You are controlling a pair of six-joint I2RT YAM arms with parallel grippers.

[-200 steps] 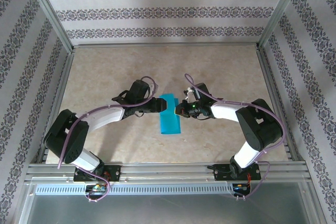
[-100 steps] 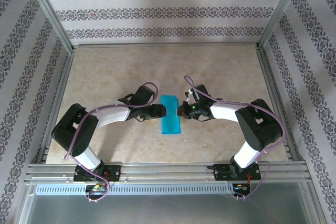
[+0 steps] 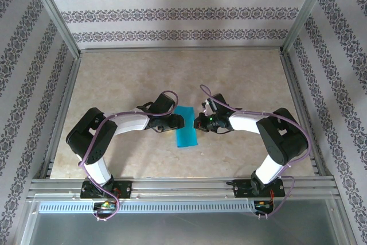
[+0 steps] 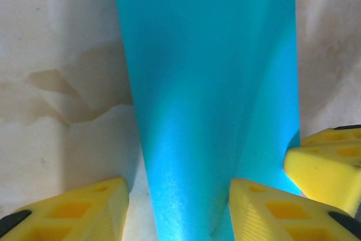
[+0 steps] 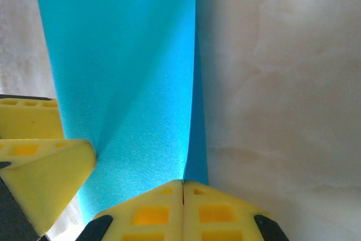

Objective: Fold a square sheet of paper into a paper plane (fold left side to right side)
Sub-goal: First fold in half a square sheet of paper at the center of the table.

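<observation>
the left pincer [image 3: 176,121] is seen with its jaws apart, while the right pincer [image 3: 196,122] is seen with its jaws pressed flat together. the square sheet of paper [image 3: 186,130] is laid between the two tips as a narrow folded strip, its far end flanked by the left pincer on one long edge and the right pincer on the other, its near end reaching toward the arm bases. the strip is borne by a beige marbled table [image 3: 114,84], which is bounded by an aluminium frame [image 3: 178,50] and by walls [image 3: 172,12] papered in grey patterned bands. in the top view the whole strip and both arms are taken in; from the left wrist the yellow fingers [image 4: 67,210] are shown spread, with the blue paper running in between them. from the right wrist the closed pads [image 5: 152,210] are shown meeting at the loose edge of the sheet's upper layer; whether paper is pinched there cannot be told
</observation>
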